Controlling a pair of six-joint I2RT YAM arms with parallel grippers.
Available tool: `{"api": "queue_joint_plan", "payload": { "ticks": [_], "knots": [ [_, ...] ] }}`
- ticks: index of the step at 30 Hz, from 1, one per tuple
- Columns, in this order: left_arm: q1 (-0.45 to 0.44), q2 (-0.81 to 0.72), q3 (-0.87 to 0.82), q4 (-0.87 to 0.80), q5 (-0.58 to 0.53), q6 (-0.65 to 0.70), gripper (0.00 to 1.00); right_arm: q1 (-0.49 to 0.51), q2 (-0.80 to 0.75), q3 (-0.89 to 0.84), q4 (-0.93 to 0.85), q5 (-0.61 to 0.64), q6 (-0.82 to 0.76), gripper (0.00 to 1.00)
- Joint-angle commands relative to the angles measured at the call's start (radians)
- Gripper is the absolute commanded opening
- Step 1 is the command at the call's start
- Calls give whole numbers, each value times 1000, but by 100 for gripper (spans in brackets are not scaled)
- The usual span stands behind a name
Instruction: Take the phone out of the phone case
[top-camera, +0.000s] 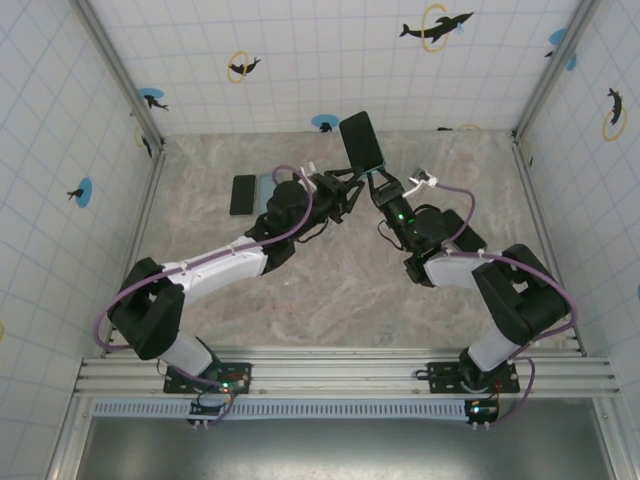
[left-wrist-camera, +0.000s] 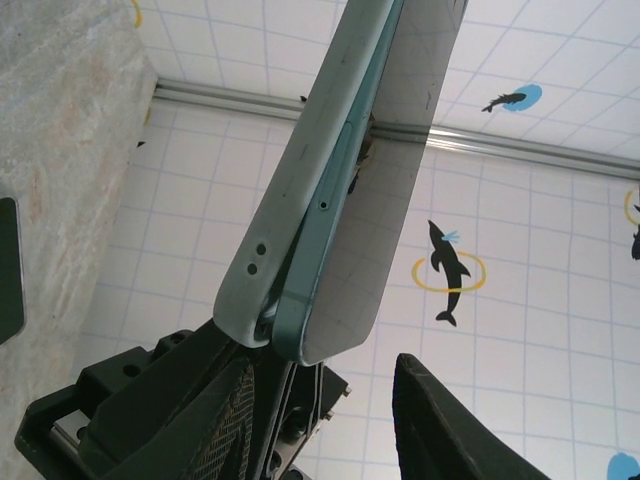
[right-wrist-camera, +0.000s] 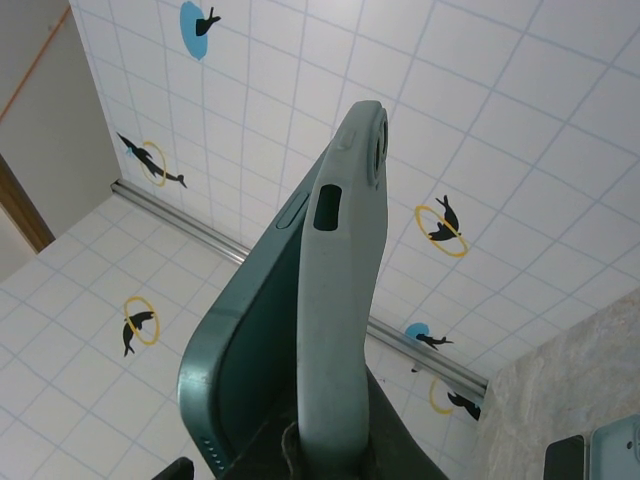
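Right claw (top-camera: 385, 190) clamped on lower end of phone case (right-wrist-camera: 340, 280), holding it aloft. Phone (right-wrist-camera: 250, 330) partly peeled out, rising above that claw. Left claw (left-wrist-camera: 315, 355) jaws apart, straddling loosened corner, which sits just above its fingertips. Best approach: pinch phone edge alone, avoid case lip, pull steadily while right claw anchors case.
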Motion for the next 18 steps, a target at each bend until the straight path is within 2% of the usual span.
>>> {"api": "queue_joint_plan", "payload": {
  "ticks": [1,18],
  "knots": [
    [-2,14,31,36,-10,-5,39,5,-2,4,112,1,-5,3],
    [18,58,59,64,-85,-8,39,35,-13,-19,130,24,4,2]
  ]
}}
